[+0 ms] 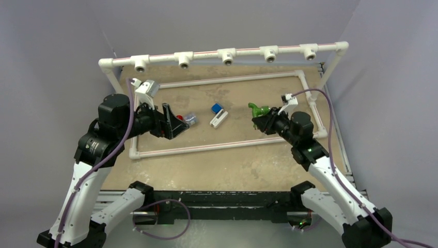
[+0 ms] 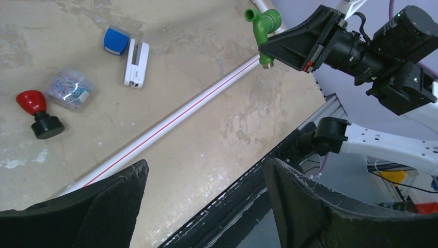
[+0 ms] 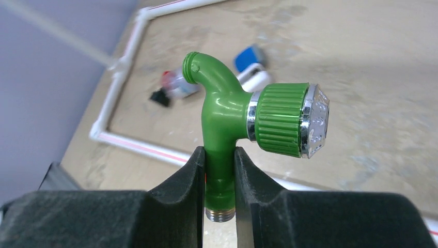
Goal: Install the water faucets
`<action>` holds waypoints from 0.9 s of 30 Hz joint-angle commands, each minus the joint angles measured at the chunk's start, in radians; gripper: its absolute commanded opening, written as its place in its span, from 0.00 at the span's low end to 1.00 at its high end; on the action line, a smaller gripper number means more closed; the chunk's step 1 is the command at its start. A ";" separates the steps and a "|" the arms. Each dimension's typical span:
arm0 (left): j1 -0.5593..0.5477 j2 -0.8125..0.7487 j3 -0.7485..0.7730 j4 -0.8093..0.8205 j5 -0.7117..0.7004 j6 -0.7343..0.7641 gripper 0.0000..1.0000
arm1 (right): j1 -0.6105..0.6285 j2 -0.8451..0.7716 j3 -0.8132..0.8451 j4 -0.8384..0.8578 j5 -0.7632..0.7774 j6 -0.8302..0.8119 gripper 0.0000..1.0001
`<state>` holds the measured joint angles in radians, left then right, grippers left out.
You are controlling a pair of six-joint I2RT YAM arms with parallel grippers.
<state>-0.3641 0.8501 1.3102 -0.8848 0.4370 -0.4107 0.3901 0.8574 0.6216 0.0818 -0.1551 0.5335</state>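
Gripping the green faucet (image 3: 222, 108) by its lower stem, the right gripper (image 3: 219, 155) is clamped tight, with both black pads pressed against the stem just above the threaded metal end, which pokes out below the fingers. In the right wrist view the faucet stands roughly upright, its curved spout arching up and to the left. Its ribbed green knob, capped in clear faceted plastic, points to the right. From above, this faucet is held off the table (image 1: 232, 165) over the right part of the board, near the right side of the flat pipe rectangle (image 1: 227, 144)

The left gripper (image 2: 204, 170) is spread wide with nothing between its fingers, and it sits at the left side of the board. Just beside it in the top view, the black stamp (image 2: 37, 111) with its red knob rests on the board next to a small clear box (image 2: 69, 93) of coloured bits; whether the two touch is hard to tell. A white stapler and a small blue block lie near the centre of the board, well apart from both grippers. The loose things lie inside the rectangle

Along the far edge a raised pipe (image 1: 227, 56) carries five white tee fittings, their sockets facing the arms
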 commanded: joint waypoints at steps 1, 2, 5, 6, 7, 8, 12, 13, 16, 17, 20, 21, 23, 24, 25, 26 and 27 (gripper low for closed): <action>0.002 -0.014 -0.017 0.062 0.063 -0.050 0.82 | 0.025 -0.074 -0.020 0.102 -0.256 -0.106 0.00; 0.002 -0.015 -0.018 0.064 0.069 -0.054 0.82 | 0.033 -0.086 -0.028 0.122 -0.284 -0.109 0.00; 0.003 -0.019 -0.018 0.066 0.088 -0.063 0.82 | 0.061 -0.113 -0.050 0.200 -0.356 -0.109 0.00; 0.002 -0.020 -0.017 0.066 0.095 -0.067 0.82 | 0.075 -0.113 -0.052 0.219 -0.370 -0.110 0.00; 0.002 -0.022 -0.017 0.065 0.103 -0.069 0.82 | 0.091 -0.111 -0.052 0.234 -0.377 -0.113 0.00; 0.002 -0.024 -0.017 0.064 0.108 -0.072 0.82 | 0.105 -0.106 -0.052 0.251 -0.387 -0.120 0.00; 0.002 -0.027 -0.020 0.061 0.129 -0.077 0.83 | 0.186 -0.090 -0.042 0.300 -0.395 -0.176 0.00; 0.003 -0.026 -0.020 0.057 0.134 -0.076 0.83 | 0.213 -0.088 -0.040 0.310 -0.386 -0.198 0.00; 0.002 -0.020 -0.020 0.046 0.150 -0.069 0.85 | 0.291 -0.067 -0.018 0.318 -0.367 -0.279 0.00; 0.002 -0.016 -0.019 0.039 0.153 -0.062 0.85 | 0.312 -0.058 -0.007 0.315 -0.367 -0.311 0.00; 0.002 -0.010 -0.021 0.025 0.165 -0.044 0.88 | 0.367 -0.024 0.025 0.291 -0.380 -0.415 0.00; 0.002 -0.010 -0.023 0.023 0.173 -0.039 0.89 | 0.377 -0.014 0.036 0.278 -0.388 -0.446 0.00; 0.002 -0.005 -0.031 0.024 0.198 -0.030 0.90 | 0.409 0.024 0.072 0.255 -0.414 -0.497 0.00; 0.002 0.000 -0.035 0.024 0.211 -0.025 0.90 | 0.422 0.041 0.085 0.249 -0.426 -0.520 0.00; 0.002 0.004 -0.039 0.022 0.227 -0.020 0.90 | 0.440 0.057 0.097 0.242 -0.436 -0.558 0.00; 0.002 0.011 -0.041 0.018 0.245 -0.010 0.91 | 0.461 0.070 0.108 0.234 -0.441 -0.594 0.00; 0.002 0.016 -0.043 0.015 0.263 -0.003 0.91 | 0.482 0.084 0.121 0.222 -0.442 -0.647 0.00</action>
<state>-0.3641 0.8486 1.2816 -0.8562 0.6174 -0.4522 0.8192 0.9142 0.6636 0.3016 -0.5457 0.0776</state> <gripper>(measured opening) 0.902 0.228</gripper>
